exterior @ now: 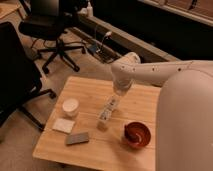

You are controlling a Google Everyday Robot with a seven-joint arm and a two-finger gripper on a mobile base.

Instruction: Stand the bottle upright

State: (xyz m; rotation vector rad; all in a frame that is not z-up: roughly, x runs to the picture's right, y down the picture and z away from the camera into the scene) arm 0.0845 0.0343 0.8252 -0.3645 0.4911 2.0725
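1. At the centre of the frame, seen from above, a light wooden table (pixel 87 90) stands on a pale floor.
2. Near the middle of the table, the bottle (pixel 107 113) lies on its side. It is slim and pale with a patterned label, and it runs diagonally, 1 end toward the upper right and the other toward the lower left.
3. From the right edge, a white robot arm (pixel 155 71) reaches in and bends down over the table. Its gripper (pixel 118 96) sits at the bottle's upper right end.
4. Its jaws are drawn together; whether they pinch the bottle cannot be told.
5. Left of the bottle and apart from it stands a short, round white cup (pixel 70 106).
6. Below the cup lie 2 flat things side by side: a white square pad (pixel 63 125) and a grey rectangular slab (pixel 77 138).
7. Toward the lower right of the table sits a red bowl (pixel 137 134), near the bottle's lower end but not touching it.
8. Filling the right side of the frame is the robot's large white body (pixel 187 125).
9. At the upper left, a black office chair (pixel 50 22) on wheels stands on the floor. A 2nd dark chair (pixel 15 75) shows at the left edge.
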